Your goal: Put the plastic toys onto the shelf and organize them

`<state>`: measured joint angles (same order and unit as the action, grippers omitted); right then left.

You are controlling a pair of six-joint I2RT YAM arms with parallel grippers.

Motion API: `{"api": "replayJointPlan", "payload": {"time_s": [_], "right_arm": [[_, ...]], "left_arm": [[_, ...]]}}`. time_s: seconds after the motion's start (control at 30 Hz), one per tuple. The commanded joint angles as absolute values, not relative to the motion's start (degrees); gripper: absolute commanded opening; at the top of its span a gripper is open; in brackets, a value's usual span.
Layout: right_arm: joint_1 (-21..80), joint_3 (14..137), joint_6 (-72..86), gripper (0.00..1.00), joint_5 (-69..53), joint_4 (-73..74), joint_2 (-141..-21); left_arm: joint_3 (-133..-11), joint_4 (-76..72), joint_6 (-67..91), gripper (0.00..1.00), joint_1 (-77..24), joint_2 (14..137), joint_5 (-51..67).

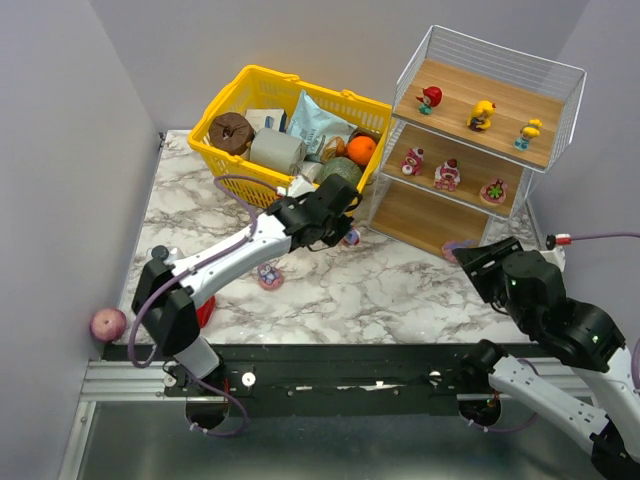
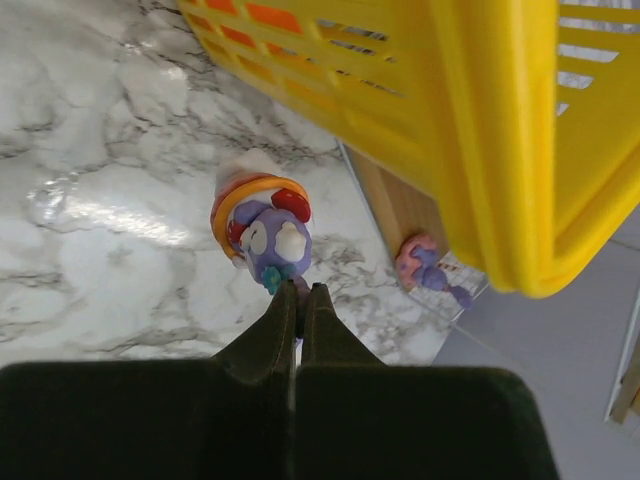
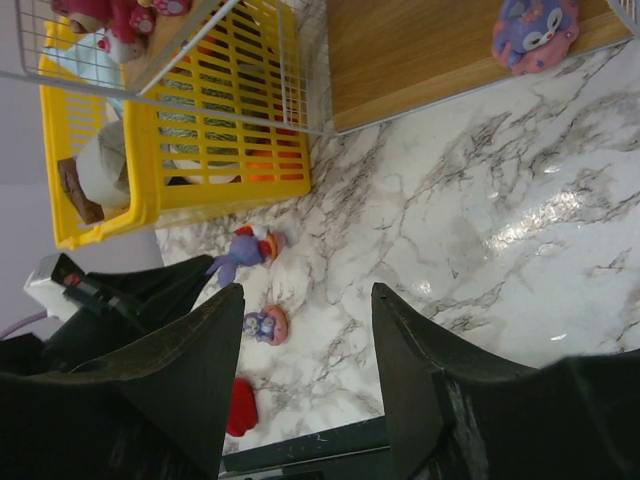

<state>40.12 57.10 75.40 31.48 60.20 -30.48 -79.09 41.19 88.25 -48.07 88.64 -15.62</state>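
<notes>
Left wrist view: left gripper pinched narrow, seemingly on an ear of the bunny hanging beside the basket (right gripper gapes wide). Lift slowly, clear the basket, then swing to the shelf.

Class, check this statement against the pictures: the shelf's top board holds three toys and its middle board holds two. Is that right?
Not quite. The middle board of the shelf holds three red-pink toys, not two, as the top external view shows. The top board does hold three: a red figure and two yellow ducks.
</notes>
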Motion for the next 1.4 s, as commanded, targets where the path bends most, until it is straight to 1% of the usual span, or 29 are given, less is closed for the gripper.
{"api": "replayJointPlan", "payload": {"time_s": [0.0,0.13,0.3,0.63,0.83,1.07,1.23,1.3,1.37], "right_arm": [[40.34,60.73,73.31,0.61,33.75,65.03,-30.32],[40.34,62.49,72.34,0.61,33.84,67.32,-29.27],[40.34,63.63,71.02,0.61,33.49,69.25,-26.99],[40.34,64.69,70.31,0.61,34.37,73.04,-23.73],[40.34,64.34,70.40,0.61,34.72,73.56,-23.47],[40.34,64.34,70.14,0.62,35.16,74.35,-23.12],[40.34,64.77,69.70,0.62,35.95,75.06,-22.15],[40.34,64.95,69.43,0.62,36.12,75.06,-22.24],[40.34,65.21,68.65,0.62,35.95,74.88,-22.32]], "left_arm": [[-87.95,39.46,96.15,0.00,-50.27,95.70,-22.67],[-93.77,39.73,99.05,0.00,-51.85,102.20,-25.22],[-100.27,41.05,100.89,0.00,-53.35,107.40,-27.86],[-105.38,40.17,98.62,0.01,-54.84,115.04,-26.46],[-111.18,44.64,98.79,0.02,-55.55,120.40,-26.01],[-113.02,46.05,105.37,0.03,-55.55,122.08,-28.83],[-121.19,49.04,105.30,0.02,-56.16,125.23,-30.58],[-124.43,52.46,105.38,0.02,-57.21,126.03,-31.72],[-124.11,53.17,106.69,0.01,-57.65,125.60,-32.26]]}}
